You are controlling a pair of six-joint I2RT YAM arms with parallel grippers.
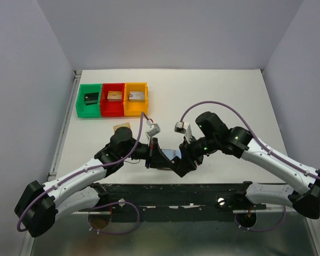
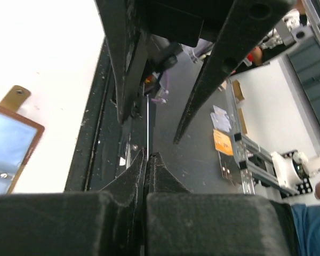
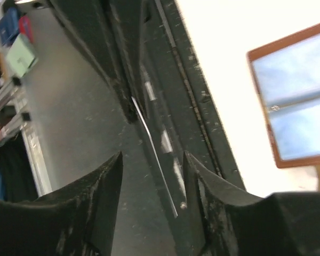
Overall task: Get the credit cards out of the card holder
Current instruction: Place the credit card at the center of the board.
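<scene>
Between the tips of the left fingers (image 2: 141, 170) a card (image 2: 148, 122) is clamped edge-on, and these fingers are pressed together on one edge of it. The right fingers (image 3: 112, 176) stand apart, one on each side of this card; whether one of them touches it cannot be told. The holder (image 3: 296, 101) lies open on the desk (image 3: 229, 32), well below both pairs of fingers and apart from them, with its pale pockets up. The step in hand is judged to be the passing of the card from one arm to the other. To do it well, the right fingers should be drawn back straight along the plane of the card, so that it is not knocked or twisted. Only a narrow margin seems to be gripped, so the card should be carried slowly and laid flat, away from the holder.
</scene>
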